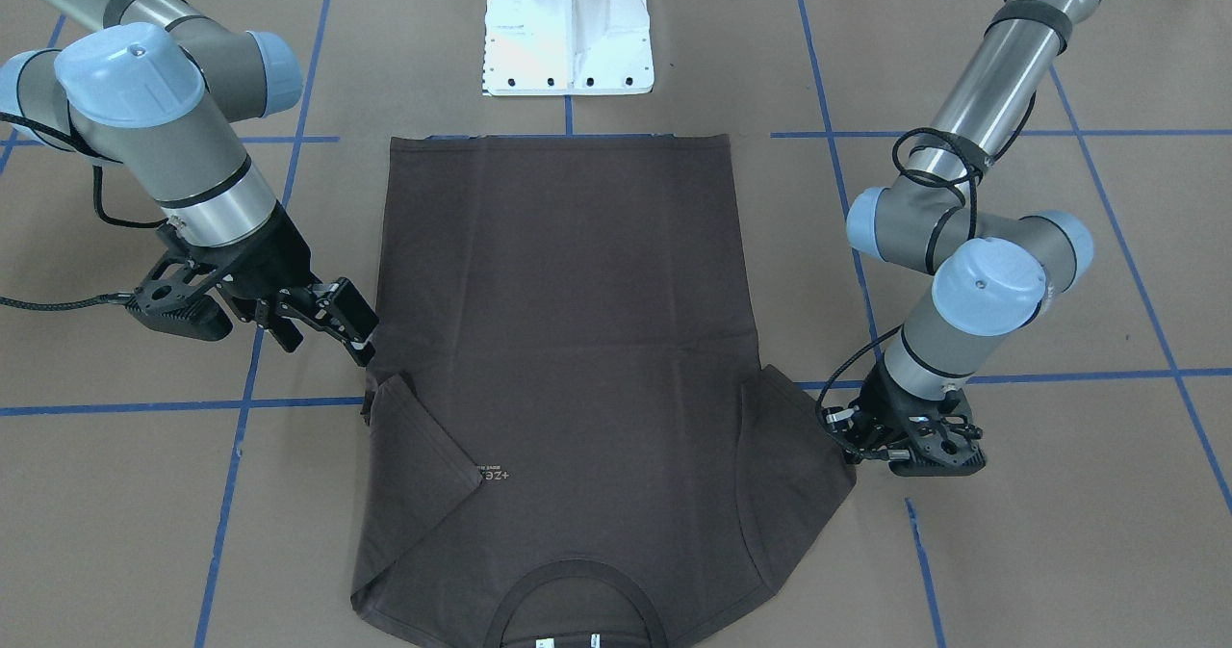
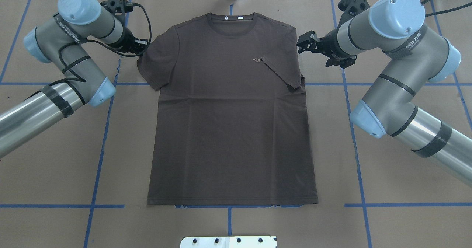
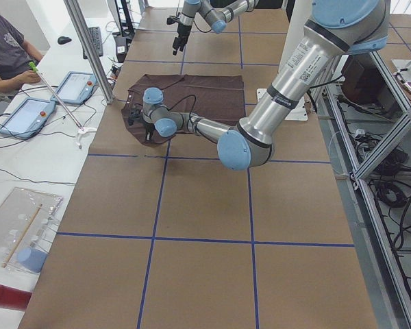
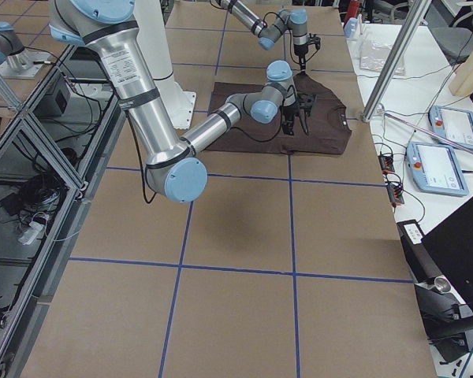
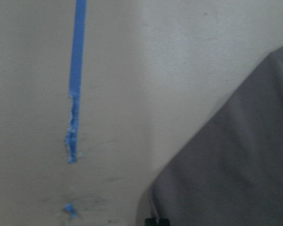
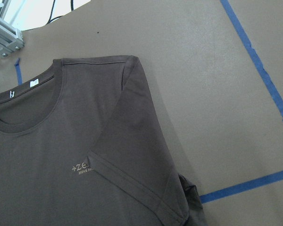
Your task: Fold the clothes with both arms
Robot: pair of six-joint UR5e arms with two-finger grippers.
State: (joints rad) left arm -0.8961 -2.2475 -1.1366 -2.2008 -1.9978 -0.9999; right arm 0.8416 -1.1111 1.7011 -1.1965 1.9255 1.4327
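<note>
Squarely in the middle of the overhead frame, the dark brown-grey T-shirt [image 2: 228,130] lies face up on the brown-papered worktop [image 2: 405,222]. Its collar [image 1: 577,571] is toward the top edge there, and its hem [image 2: 232,203] is toward the bottom, near the white pedestal base [image 2: 228,241]. White neck tags [image 2: 232,17] show inside the collar. The flat sleeve [image 2: 158,62], on the left of that frame, is spread out on the worktop. The folded sleeve [image 2: 284,69], on the right, is turned in over the chest, and its cuff covers the end of the pale lettering [image 2: 258,60].

The left arm [image 2: 73,67] comes in from the left edge of the overhead frame. The left fingers [image 1: 849,439] are low at the worktop, right at the outer edge of the flat sleeve. They are closed, pinching the cloth. The left wrist view shows blurred sleeve fabric at lower right, a strip of blue tape [image 5: 75,80], and the closed fingertips at the bottom edge.

The right arm [image 2: 391,67] enters from the right edge. The right fingers [image 1: 351,321] hang spread and empty just beside the shoulder of the folded sleeve, raised off the worktop and clear of the cloth.

At the upper left of the left-side view, a person [image 3: 7,51] sits beside two tablets [image 3: 51,99].
</note>
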